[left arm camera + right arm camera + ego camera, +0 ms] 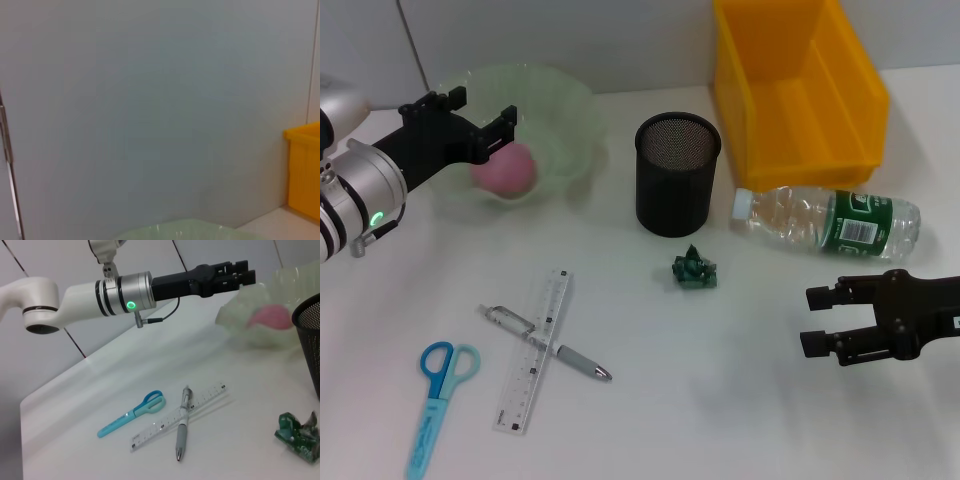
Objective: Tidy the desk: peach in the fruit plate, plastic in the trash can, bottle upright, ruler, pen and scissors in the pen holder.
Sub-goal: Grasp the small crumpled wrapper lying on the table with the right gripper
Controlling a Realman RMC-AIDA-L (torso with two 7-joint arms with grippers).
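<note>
A pink peach point(506, 168) lies in the pale green fruit plate point(565, 110). My left gripper point(478, 112) hovers open just above it, also seen in the right wrist view point(242, 272). A clear bottle point(830, 220) lies on its side by the yellow bin point(795, 90). My right gripper point(818, 320) is open and empty in front of the bottle. Crumpled green plastic point(695, 270) sits before the black mesh pen holder point(678, 175). A pen point(582, 363) lies across a clear ruler point(520, 390), with blue scissors point(440, 390) to their left.
The left wrist view shows the wall, the plate's rim point(185, 230) and a corner of the bin point(305, 170). The table's white top point(720, 400) lies between the ruler and my right gripper.
</note>
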